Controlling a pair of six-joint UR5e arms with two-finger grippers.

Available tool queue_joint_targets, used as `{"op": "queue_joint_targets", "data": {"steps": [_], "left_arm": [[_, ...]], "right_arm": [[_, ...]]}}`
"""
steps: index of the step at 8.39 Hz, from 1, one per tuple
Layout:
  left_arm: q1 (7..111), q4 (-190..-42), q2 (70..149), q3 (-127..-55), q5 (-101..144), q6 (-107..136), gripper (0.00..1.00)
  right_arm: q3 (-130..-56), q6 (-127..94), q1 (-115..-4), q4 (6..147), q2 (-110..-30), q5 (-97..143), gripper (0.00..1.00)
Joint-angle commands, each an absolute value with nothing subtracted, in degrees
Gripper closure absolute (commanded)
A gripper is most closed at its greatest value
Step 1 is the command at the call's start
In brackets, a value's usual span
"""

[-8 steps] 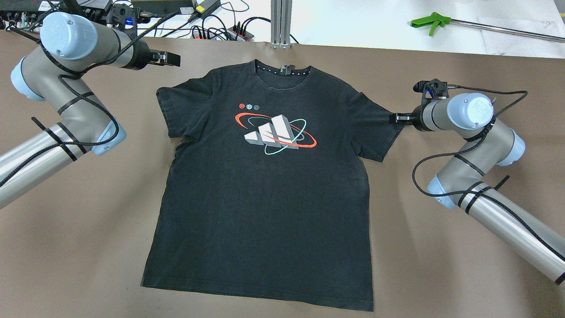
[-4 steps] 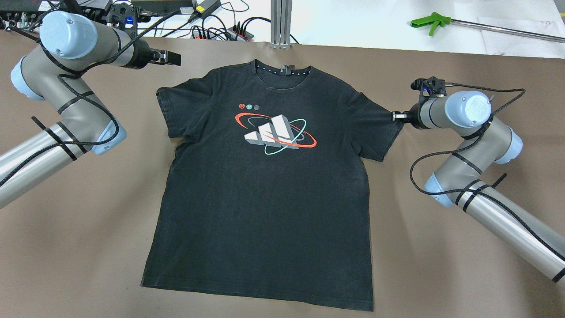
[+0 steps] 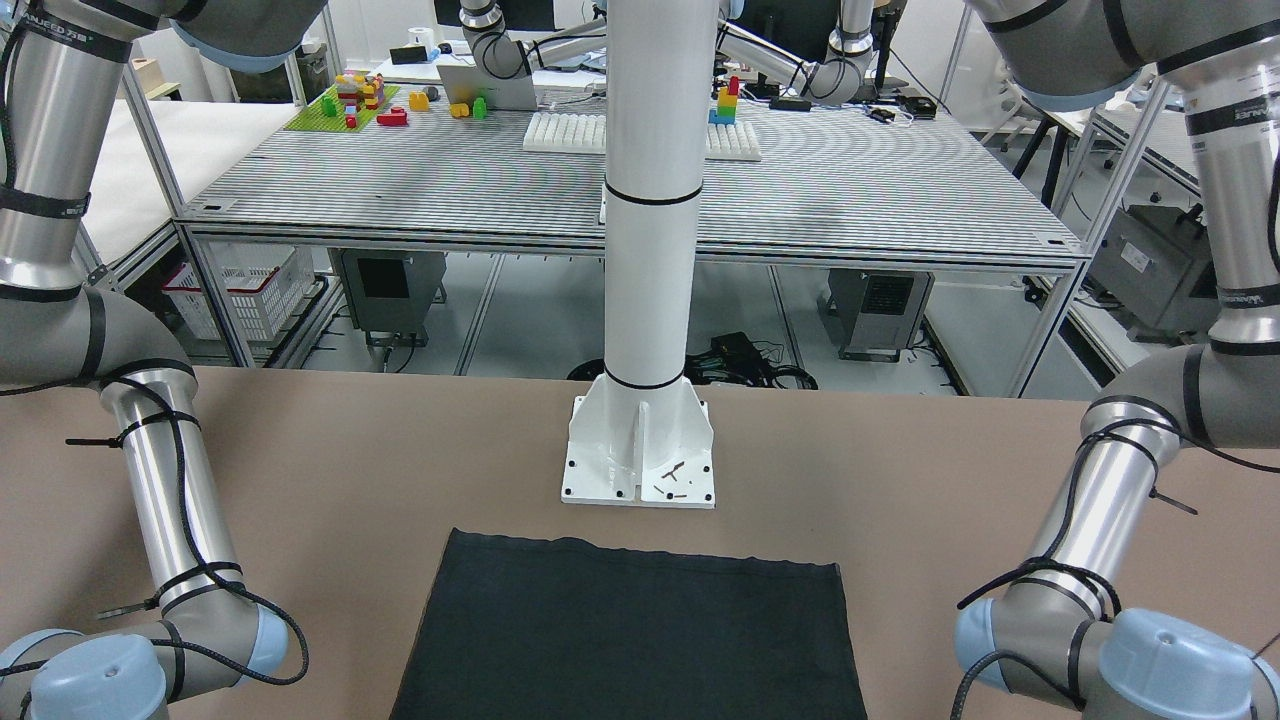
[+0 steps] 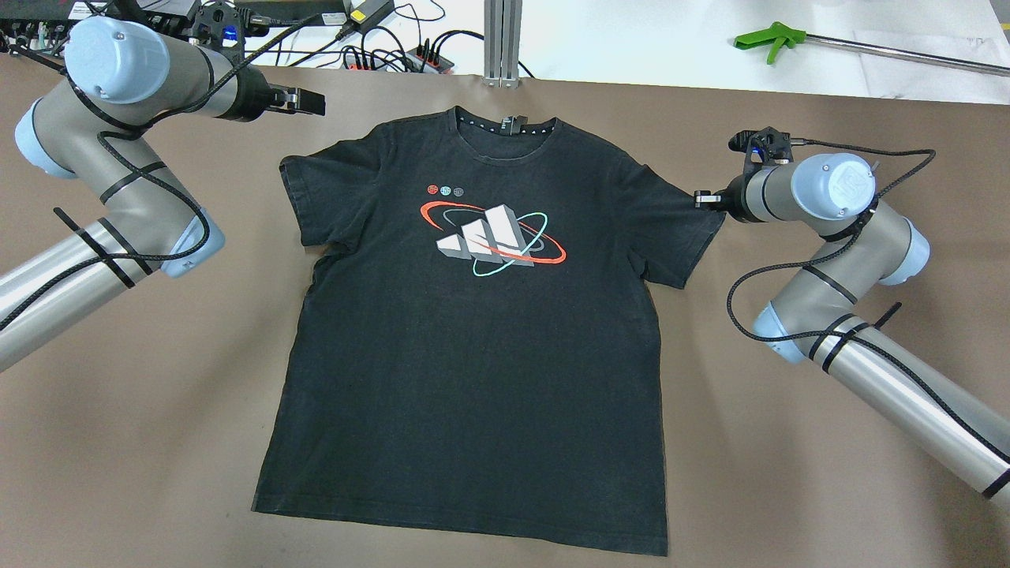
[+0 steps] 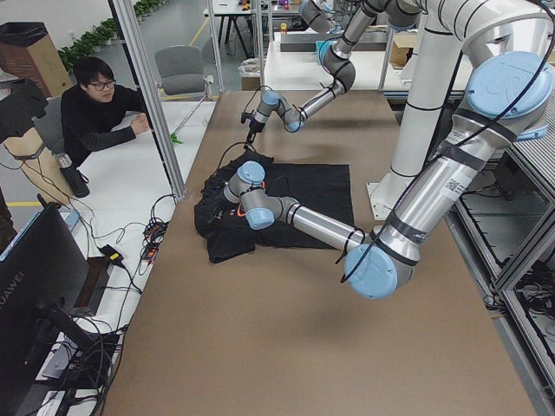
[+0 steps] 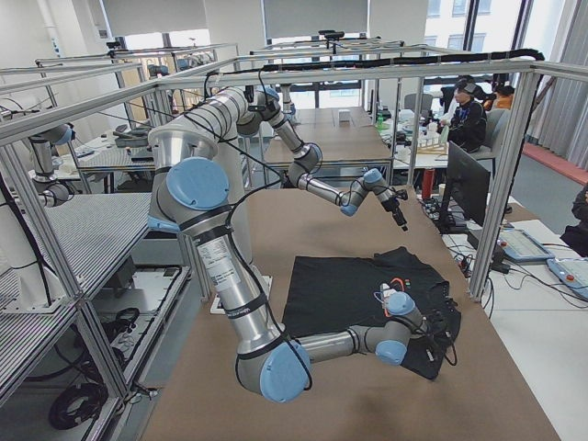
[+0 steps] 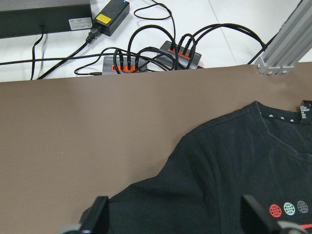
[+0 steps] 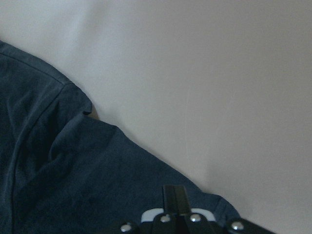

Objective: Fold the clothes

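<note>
1. A black T-shirt (image 4: pixel 473 355) with a red, white and teal chest print lies spread flat, front up, in the middle of the brown bench (image 4: pixel 789 489). In the overhead view its collar points to the top of the frame and its hem to the bottom.
2. The right claw (image 4: pixel 699 200) sits at the outer edge of the sleeve on the frame's right. Its wrist camera shows the fingers narrow, pressed together over the dark fabric. Whether any cloth is pinched between them cannot be told.
3. The left claw (image 4: pixel 309 102) hangs in the overhead frame's upper left, just beyond the other sleeve and apart from it. In its wrist view the fingers (image 7: pixel 100 217) are spread wide above the shoulder and sleeve.
4. In the front-facing view a white pillar (image 3: pixel 648 250) stands bolted to the bench, near the shirt's hem.
5. Past the bench's top edge, power strips (image 4: pixel 394 57) with cables sit at upper left, and a green-handled grabber (image 4: pixel 769 38) lies at upper right.
</note>
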State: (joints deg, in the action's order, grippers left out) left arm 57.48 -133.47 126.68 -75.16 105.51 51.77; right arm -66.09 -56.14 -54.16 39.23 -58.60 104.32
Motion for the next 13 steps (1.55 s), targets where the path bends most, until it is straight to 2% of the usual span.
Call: {"op": "queue_joint_targets", "data": {"steps": [1,2,4,5,7,10,11,13], "left_arm": [[57.4,-133.4,126.7,-75.0,105.2,52.0,0.05],[57.4,-133.4,126.9,-75.0,105.2,52.4,0.05],[57.5,-133.4,126.8,-75.1,105.2,52.4,0.05],[57.5,-133.5,126.7,-75.3,105.1,52.4,0.05],[57.5,-133.7,126.4,-75.4,105.1,52.5,0.05],[57.5,-133.7,126.5,-75.4,105.1,52.5,0.05],[57.5,-133.7,126.5,-75.4,105.1,52.5,0.05],[57.5,-133.6,126.4,-76.3,105.1,52.5,0.05]], "right_arm": [[-66.4,-55.2,-54.3,39.5,-60.0,104.2,0.8],[-66.4,-52.1,-54.7,39.5,-61.0,104.2,0.47],[-66.3,-49.7,-55.1,39.4,-62.2,104.2,0.43],[-66.3,-49.7,-54.8,39.4,-62.1,104.2,0.35],[-65.4,-50.4,-54.4,39.5,-61.6,103.4,0.27],[-63.7,-50.6,-52.4,39.5,-61.3,99.4,0.28],[-63.7,-51.2,-52.3,39.5,-61.3,99.4,0.34],[-63.9,-52.7,-52.0,39.5,-61.1,99.4,1.0]]}}
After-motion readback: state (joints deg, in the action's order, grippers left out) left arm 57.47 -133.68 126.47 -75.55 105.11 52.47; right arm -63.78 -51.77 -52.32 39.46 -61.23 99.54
